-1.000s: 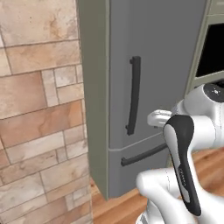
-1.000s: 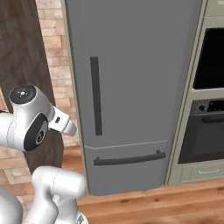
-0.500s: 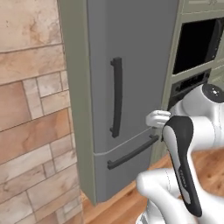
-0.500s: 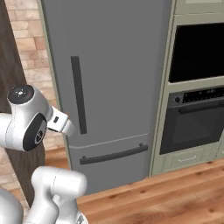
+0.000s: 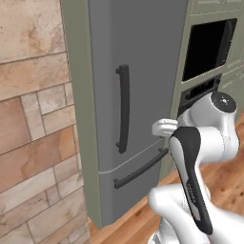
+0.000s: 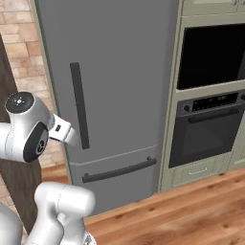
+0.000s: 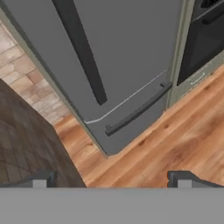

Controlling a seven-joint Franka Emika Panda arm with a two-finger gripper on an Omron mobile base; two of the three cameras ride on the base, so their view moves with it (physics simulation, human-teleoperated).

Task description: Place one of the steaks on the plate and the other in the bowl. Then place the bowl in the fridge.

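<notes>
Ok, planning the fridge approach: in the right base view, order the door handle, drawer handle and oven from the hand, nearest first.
1. door handle, upright, just beside the hand.
2. drawer handle, lower down the fridge front.
3. oven, off to the far side.

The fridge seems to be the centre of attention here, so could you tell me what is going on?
The robot is parked in front of the fridge, whose door and lower drawer are both shut. Its gripper hangs above the wooden floor with the jaws wide apart and nothing between them. It is touching neither the tall door handle nor the drawer handle. A wall oven stands to the fridge's right, a brick wall to its left.
</notes>
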